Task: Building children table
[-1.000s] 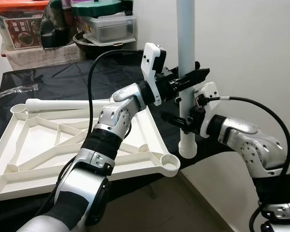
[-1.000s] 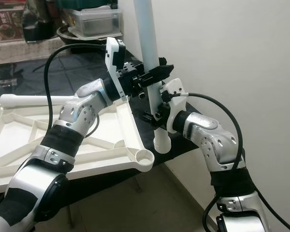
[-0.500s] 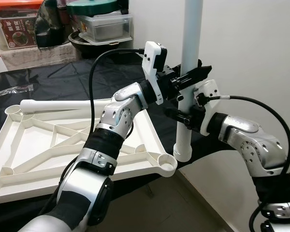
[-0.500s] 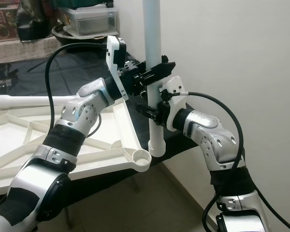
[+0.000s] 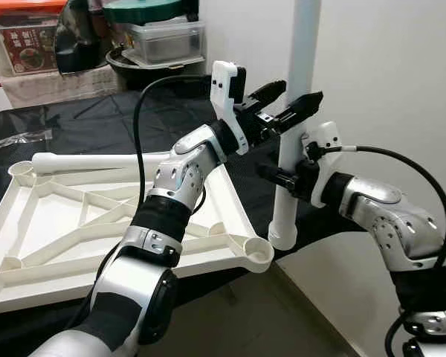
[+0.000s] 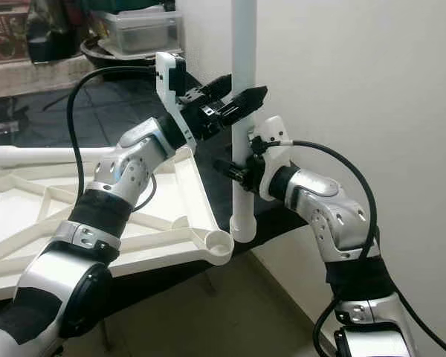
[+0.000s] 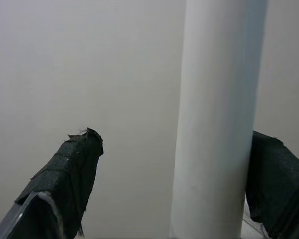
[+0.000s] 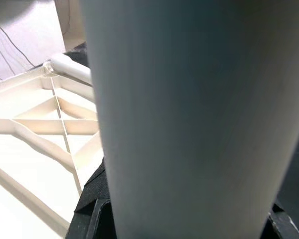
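Inverted tabletop (image 5: 97, 216), lower left of frame; corner socket (image 5: 259, 253) at lower centre. Table leg (image 5: 293, 119) upright, long axis vertical, foot just right of socket. Right gripper (image 5: 282, 177) clamps leg low. Left gripper (image 5: 286, 100) spread open around leg higher up.

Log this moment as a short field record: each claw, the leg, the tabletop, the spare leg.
left claw: open, fingers spread either side of the upright leg, not clamped
right claw: shut on the leg, lower down
table leg: white tube, upright, its foot beside the corner socket, not in it
tabletop: white, upside down on the black cloth, ribs showing
corner socket: empty
spare leg: lying along the tabletop's far edge
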Controlling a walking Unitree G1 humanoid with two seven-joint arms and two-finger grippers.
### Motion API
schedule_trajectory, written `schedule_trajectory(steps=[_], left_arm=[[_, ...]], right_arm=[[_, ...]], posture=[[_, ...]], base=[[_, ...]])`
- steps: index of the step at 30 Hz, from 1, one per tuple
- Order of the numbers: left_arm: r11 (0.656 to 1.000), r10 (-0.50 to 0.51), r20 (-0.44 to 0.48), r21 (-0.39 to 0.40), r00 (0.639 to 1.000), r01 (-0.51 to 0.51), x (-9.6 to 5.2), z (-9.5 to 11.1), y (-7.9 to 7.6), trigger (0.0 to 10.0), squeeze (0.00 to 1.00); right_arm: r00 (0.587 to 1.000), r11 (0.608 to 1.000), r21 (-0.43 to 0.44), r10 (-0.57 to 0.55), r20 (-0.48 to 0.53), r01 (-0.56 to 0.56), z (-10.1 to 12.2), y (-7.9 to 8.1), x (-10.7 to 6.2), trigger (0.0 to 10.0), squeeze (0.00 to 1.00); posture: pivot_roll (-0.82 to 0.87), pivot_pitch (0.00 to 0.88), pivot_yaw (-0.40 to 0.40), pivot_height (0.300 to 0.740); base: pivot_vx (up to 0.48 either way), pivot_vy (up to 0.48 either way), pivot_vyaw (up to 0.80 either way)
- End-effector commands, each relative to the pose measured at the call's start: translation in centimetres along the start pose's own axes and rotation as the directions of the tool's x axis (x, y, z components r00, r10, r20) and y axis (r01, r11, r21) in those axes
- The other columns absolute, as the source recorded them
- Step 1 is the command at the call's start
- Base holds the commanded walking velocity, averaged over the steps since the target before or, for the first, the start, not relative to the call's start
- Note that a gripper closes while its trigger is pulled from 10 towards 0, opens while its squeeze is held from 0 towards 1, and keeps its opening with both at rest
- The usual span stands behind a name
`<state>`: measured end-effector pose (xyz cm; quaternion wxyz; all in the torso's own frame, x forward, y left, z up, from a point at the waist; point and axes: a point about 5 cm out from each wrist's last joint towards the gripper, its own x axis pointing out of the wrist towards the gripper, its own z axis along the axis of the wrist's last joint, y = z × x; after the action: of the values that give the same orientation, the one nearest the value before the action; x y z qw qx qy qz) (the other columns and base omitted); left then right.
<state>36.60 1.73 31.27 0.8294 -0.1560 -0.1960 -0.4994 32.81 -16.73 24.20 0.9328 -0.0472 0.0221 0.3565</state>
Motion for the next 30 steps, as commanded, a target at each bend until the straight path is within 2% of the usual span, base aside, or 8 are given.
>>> schedule_trajectory(steps=[1, 3, 4, 5, 8, 12, 16, 30], left_arm=[[0.996, 0.090, 0.037, 0.008, 0.995, -0.090, -0.6, 0.7, 1.1, 10.0, 0.00], [0.987, 0.160, 0.049, 0.005, 0.986, -0.160, -1.3, 0.6, 1.6, 10.0, 0.00], [0.980, 0.196, 0.052, 0.018, 0.979, -0.197, -1.8, 0.5, 1.8, 10.0, 0.00], [0.980, 0.196, 0.052, 0.018, 0.979, -0.197, -1.8, 0.5, 1.8, 10.0, 0.00], [0.966, 0.256, 0.055, 0.025, 0.965, -0.258, -3.1, -0.2, 2.0, 10.0, 0.00], [0.959, 0.276, 0.038, 0.047, 0.960, -0.278, -4.0, -0.9, 1.7, 10.0, 0.00], [0.948, 0.314, -0.014, 0.066, 0.949, -0.312, -6.3, -2.5, 0.9, 10.0, 0.00], [0.893, 0.450, -0.116, 0.088, 0.885, -0.442, -10.1, -5.2, 0.4, 10.0, 0.00]], right_arm=[[0.997, 0.997, -0.005, -0.076, 0.015, 0.076, -0.2, -1.3, -1.2, 0.0, 0.00], [0.983, 0.984, -0.012, -0.178, 0.034, 0.178, -0.1, -2.5, -2.0, 0.0, 0.00], [0.964, 0.965, -0.017, -0.260, 0.059, 0.261, 0.2, -3.4, -2.5, 10.0, 0.00], [0.964, 0.965, -0.017, -0.260, 0.059, 0.261, 0.2, -3.4, -2.5, 10.0, 0.00], [0.880, 0.885, -0.026, -0.457, 0.131, 0.464, 0.9, -5.3, -4.0, 10.0, 0.00], [0.836, 0.843, -0.055, -0.520, 0.174, 0.536, 1.5, -5.7, -4.8, 10.0, 0.00], [0.757, 0.783, -0.036, -0.587, 0.287, 0.621, 2.4, -5.1, -5.5, 10.0, 0.00], [0.670, 0.750, 0.065, -0.623, 0.404, 0.658, 3.3, -3.5, -4.2, 10.0, 0.00]], posture=[[0.03, 0.000, -0.059, 0.740], [0.03, 0.000, -0.059, 0.740], [0.04, 0.000, -0.059, 0.740], [0.04, 0.000, -0.059, 0.740], [0.04, 0.000, -0.059, 0.740], [0.04, 0.000, -0.063, 0.740], [0.04, 0.000, -0.060, 0.740], [0.06, 0.000, -0.072, 0.740]], base=[[0.000, 0.000, 0.00], [0.000, 0.000, 0.00], [0.000, 0.000, 0.00], [0.000, 0.000, 0.00], [0.000, 0.000, 0.00], [0.000, 0.000, 0.00], [0.000, 0.000, 0.36], [0.000, -0.333, 0.79]])
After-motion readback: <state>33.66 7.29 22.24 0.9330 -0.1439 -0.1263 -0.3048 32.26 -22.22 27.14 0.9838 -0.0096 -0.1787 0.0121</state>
